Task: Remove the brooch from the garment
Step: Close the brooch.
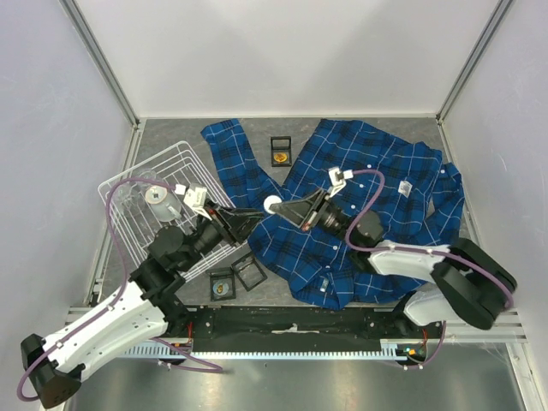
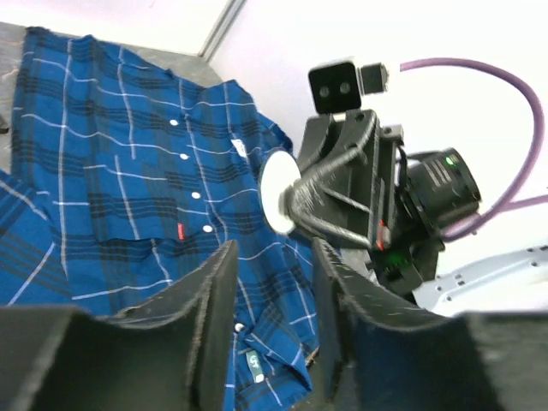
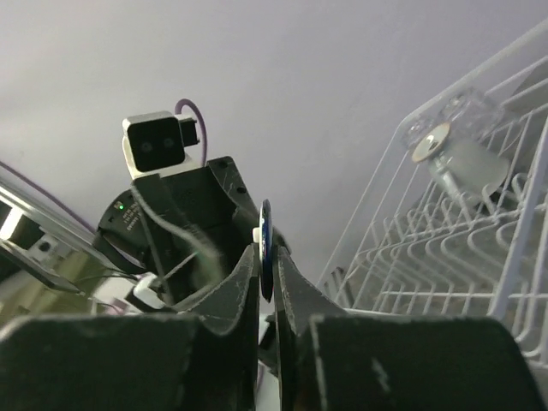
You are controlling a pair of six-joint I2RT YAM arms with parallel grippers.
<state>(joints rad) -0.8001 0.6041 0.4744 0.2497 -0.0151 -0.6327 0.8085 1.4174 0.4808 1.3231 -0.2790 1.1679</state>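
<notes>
1. My right pincer (image 3: 267,272) is clamped on the brooch (image 3: 265,240), a thin round disc gripped edge-on between the two fingers, with its rim sticking out past the tips.
2. My left pincer (image 2: 274,257) stands apart with nothing between its fingers. It points at the brooch from close by, and as far as I can tell it does not touch it.
3. The brooch is up in the air between my two arms. No cloth hangs from it in either wrist view, so I judge it free of the garment.
4. The plaid shirt (image 1: 377,171) lies spread on the desk (image 1: 171,137) under and to the right of the brooch, button front up, with one sleeve stretched toward the back wall.
5. Further out, a wire basket (image 1: 120,184) sits on the left with a clear container (image 1: 159,202) in it. Three small black boxes (image 1: 282,151) lie around the shirt, one behind it and two by its near left edge.
6. As I read it, the removal itself is done. What is left is to set the brooch down off the shirt, and the pictures do not tell me which spot is meant.
</notes>
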